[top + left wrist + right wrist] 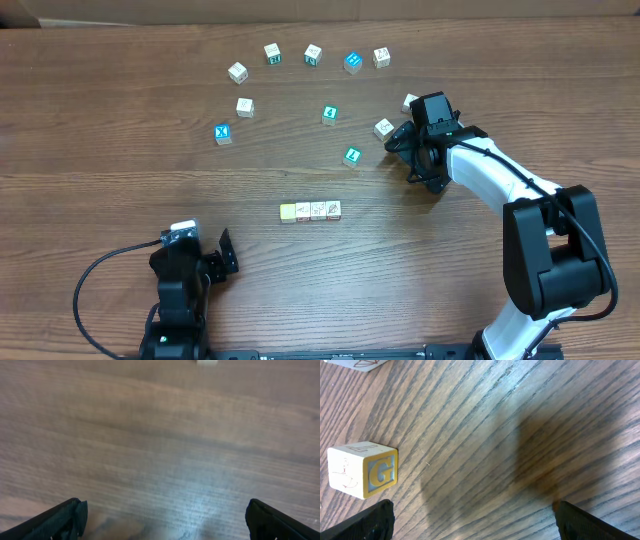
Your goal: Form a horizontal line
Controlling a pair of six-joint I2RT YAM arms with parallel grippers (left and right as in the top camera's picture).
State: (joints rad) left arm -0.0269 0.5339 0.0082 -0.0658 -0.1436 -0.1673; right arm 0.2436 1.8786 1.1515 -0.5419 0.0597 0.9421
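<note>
Even bright light, soft-focus left wrist view (pale glare on table [200,505])

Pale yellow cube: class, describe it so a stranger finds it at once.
On the brown wooden table, find the short row of four small cubes near the middle. The pale yellow cube is its left end in the overhead view; the other three are whitish with marks.

This looks like a robotics lab bench: a plain wood-grain table [100,180] with a black arm [180,275] and a white arm [490,170] standing at its near edge, a black cable [78,295] looping beside the black arm, and small lettered cubes [312,54] scattered over the top.
</note>
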